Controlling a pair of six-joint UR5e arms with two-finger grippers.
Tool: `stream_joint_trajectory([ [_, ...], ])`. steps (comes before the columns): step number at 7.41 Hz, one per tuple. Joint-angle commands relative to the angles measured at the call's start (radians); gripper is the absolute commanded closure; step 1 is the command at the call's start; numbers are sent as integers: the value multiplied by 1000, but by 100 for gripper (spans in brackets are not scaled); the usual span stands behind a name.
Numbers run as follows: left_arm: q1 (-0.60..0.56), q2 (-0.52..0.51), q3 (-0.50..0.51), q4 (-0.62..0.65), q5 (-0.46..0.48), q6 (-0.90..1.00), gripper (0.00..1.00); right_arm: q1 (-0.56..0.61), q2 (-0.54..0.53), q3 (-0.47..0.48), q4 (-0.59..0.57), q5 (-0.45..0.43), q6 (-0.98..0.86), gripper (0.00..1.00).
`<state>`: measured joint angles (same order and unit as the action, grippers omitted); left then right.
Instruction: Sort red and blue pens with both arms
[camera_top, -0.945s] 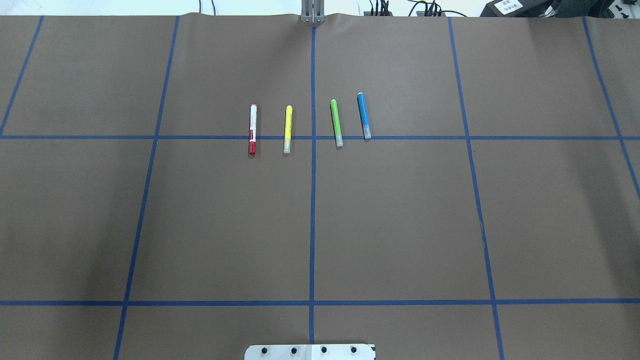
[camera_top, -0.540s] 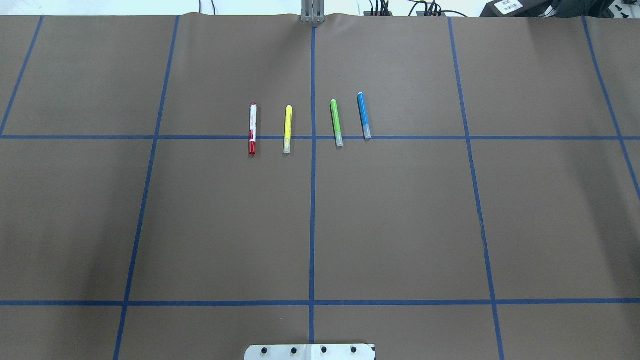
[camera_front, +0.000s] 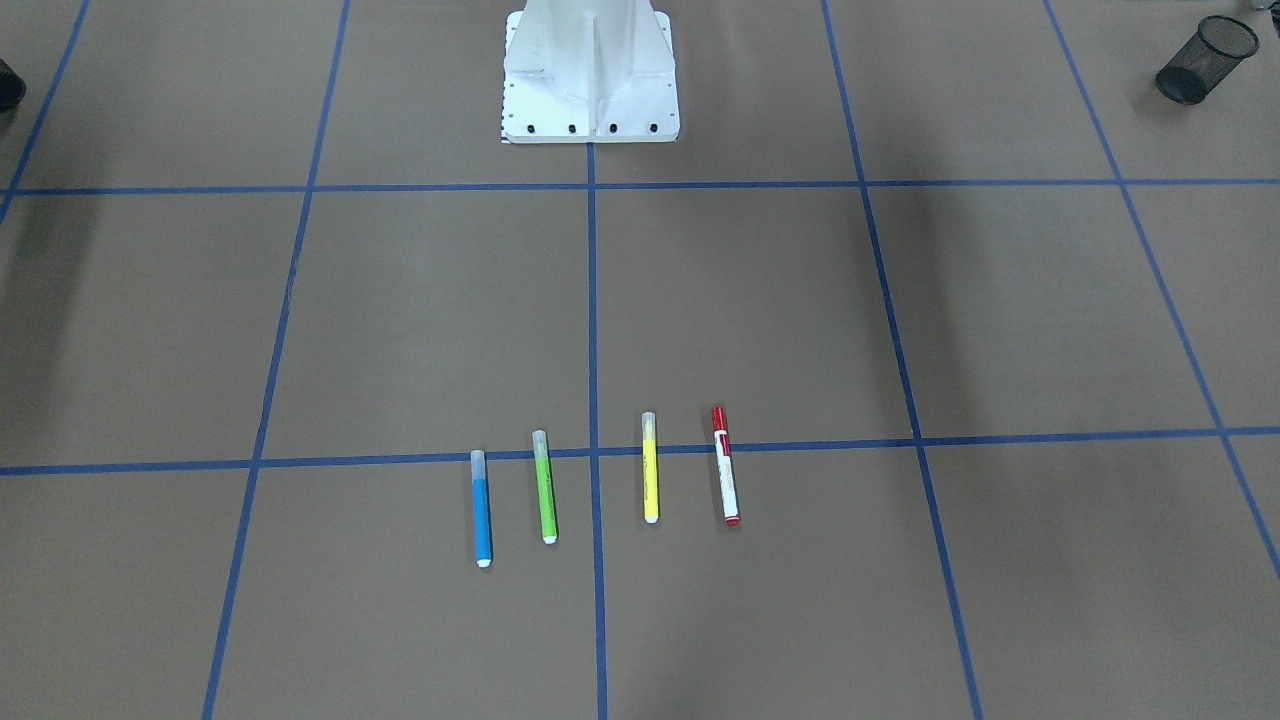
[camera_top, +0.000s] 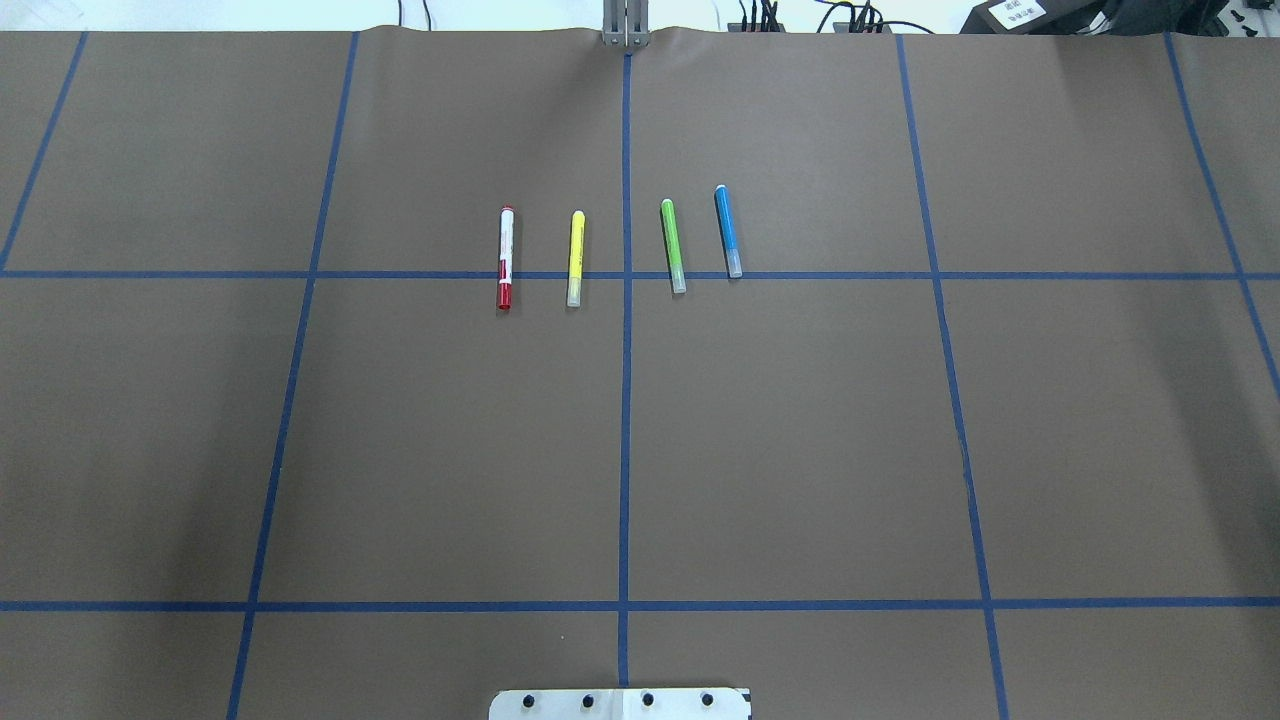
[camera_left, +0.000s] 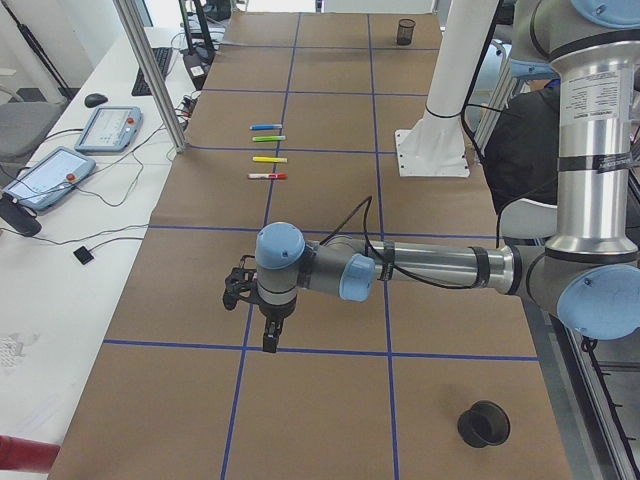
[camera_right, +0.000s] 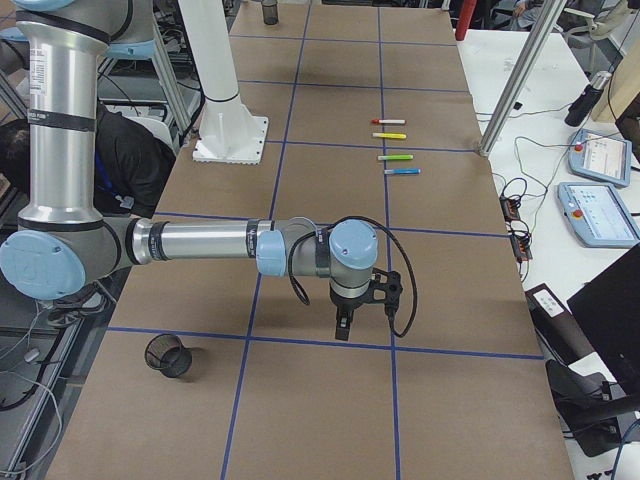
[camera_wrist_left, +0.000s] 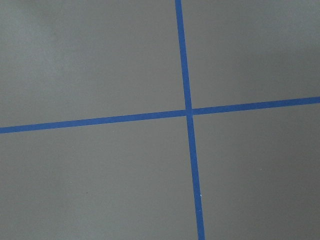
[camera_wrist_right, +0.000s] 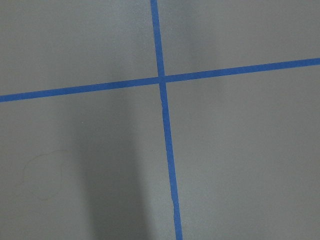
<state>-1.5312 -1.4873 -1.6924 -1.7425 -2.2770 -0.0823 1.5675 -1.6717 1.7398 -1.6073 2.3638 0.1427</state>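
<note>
Four pens lie in a row across a blue tape line. The red pen (camera_top: 505, 258) (camera_front: 725, 465), white-barrelled with a red cap, is at the robot's left end. The blue pen (camera_top: 728, 231) (camera_front: 482, 508) is at the right end. My left gripper (camera_left: 268, 335) hangs over the table's left end, far from the pens (camera_left: 267, 150). My right gripper (camera_right: 342, 325) hangs over the right end, equally far away. Both show only in the side views, so I cannot tell whether they are open or shut. The wrist views show only brown paper and tape.
A yellow pen (camera_top: 576, 258) and a green pen (camera_top: 673, 246) lie between the red and blue ones. A black mesh cup (camera_front: 1205, 60) stands on the robot's left and another cup (camera_right: 167, 355) on its right. The white pedestal (camera_front: 590, 75) stands centre. A person (camera_left: 530, 130) sits behind it.
</note>
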Motion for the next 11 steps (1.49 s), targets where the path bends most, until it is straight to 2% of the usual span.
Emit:
stream_joint_trajectory([
  [1,0,-1,-1,-2,-2,1,0,-1,4,1,1,2,-2,0],
  [4,22,-45,-9,0,-6,-11,0,-6,26,13,3,2,-11,0],
  [5,40,-95,-7,0,-21,-20,0,-15,73,17,-2,5,-14,0],
  [6,46,-190,-6,0,-19,-42,0,-41,137,15,-12,0,-3,0],
  [7,78,-241,-7,0,-24,-45,0,-67,147,15,-2,24,1,0],
  [8,162,-279,-4,1,-13,-60,0,-111,147,15,4,29,-2,0],
  [10,288,-381,-10,55,0,-254,0,-150,142,7,157,22,1,0],
  [11,397,-422,-21,55,58,-311,0,-153,144,10,158,31,21,0],
])
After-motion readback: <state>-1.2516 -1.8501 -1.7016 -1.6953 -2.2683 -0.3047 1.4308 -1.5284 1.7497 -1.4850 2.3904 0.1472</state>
